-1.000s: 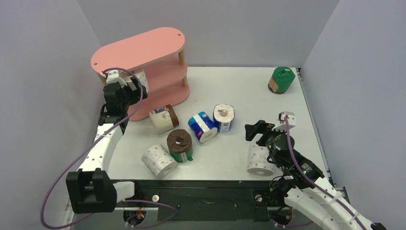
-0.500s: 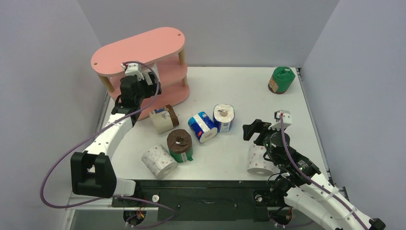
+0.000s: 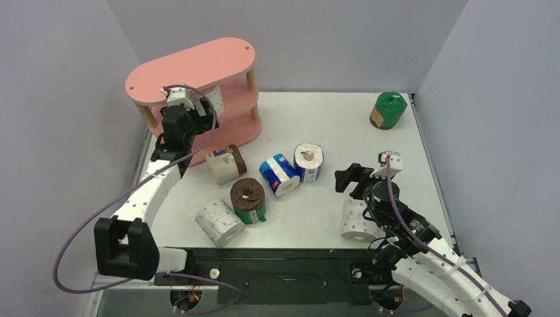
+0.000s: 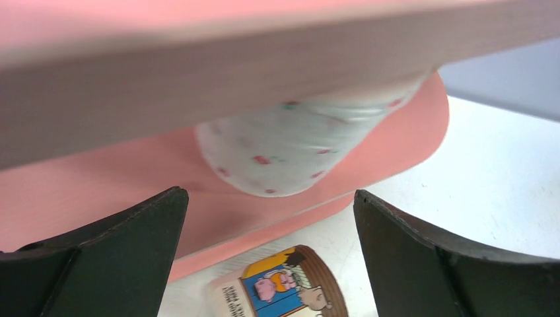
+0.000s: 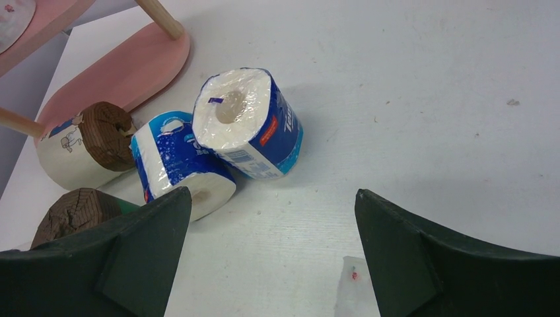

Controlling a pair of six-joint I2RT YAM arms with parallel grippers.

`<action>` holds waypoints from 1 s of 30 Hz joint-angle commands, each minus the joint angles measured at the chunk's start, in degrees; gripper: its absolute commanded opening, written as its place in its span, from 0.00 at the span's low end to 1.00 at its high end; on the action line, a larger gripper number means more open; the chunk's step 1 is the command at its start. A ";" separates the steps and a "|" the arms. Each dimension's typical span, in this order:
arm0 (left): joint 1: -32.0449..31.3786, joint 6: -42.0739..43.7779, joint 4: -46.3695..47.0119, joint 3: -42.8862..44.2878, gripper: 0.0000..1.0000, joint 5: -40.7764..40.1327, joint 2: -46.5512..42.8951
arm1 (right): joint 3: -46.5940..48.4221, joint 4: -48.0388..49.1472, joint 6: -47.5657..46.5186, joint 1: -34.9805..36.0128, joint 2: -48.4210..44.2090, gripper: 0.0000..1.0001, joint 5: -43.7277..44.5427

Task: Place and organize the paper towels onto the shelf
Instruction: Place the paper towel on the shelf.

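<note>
**Item 1, left gripper** (image 4: 267, 198): jaws spread wide, nothing between them. It faces the shelf (image 3: 191, 66) at the middle tier. Just ahead of its fingers and apart from both, a pink-dotted roll (image 4: 290, 145) stands on that tier under the top board.

**Item 2, right gripper** (image 5: 271, 195): likewise wide and empty, hovering over the table (image 3: 330, 119), with a second dotted roll (image 3: 356, 221) just beside it.

**Item 3, loose stock on the table:**
- two blue-and-white rolls (image 3: 279, 175), touching each other
- a beige roll (image 3: 224, 164), just beside the shelf's bottom board
- a brown-and-green roll (image 3: 248, 200)
- a third dotted roll (image 3: 219, 222)
- a green roll (image 3: 387, 109), well apart at the far right

**Handling note:** the shelved roll looks delivered. Draw your left arm straight back and level, with the jaws wide and clear of the top board and post, before turning for the beige roll.
</note>
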 commanded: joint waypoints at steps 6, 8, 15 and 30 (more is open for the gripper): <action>5.46 -2.74 11.82 -6.85 0.96 -0.18 -6.27 | -0.32 3.42 0.55 -0.57 0.78 0.89 -1.09; 5.47 -2.38 14.70 -7.45 0.96 1.36 -5.19 | -0.40 3.17 0.55 -0.55 0.30 0.89 -0.88; 5.50 -0.10 26.37 -10.05 0.96 4.75 -2.44 | -0.63 2.59 0.73 -0.58 -0.23 0.89 -0.78; 6.02 5.32 29.17 -7.70 0.96 17.04 3.96 | -1.34 2.50 0.65 -0.62 -0.46 0.89 -0.61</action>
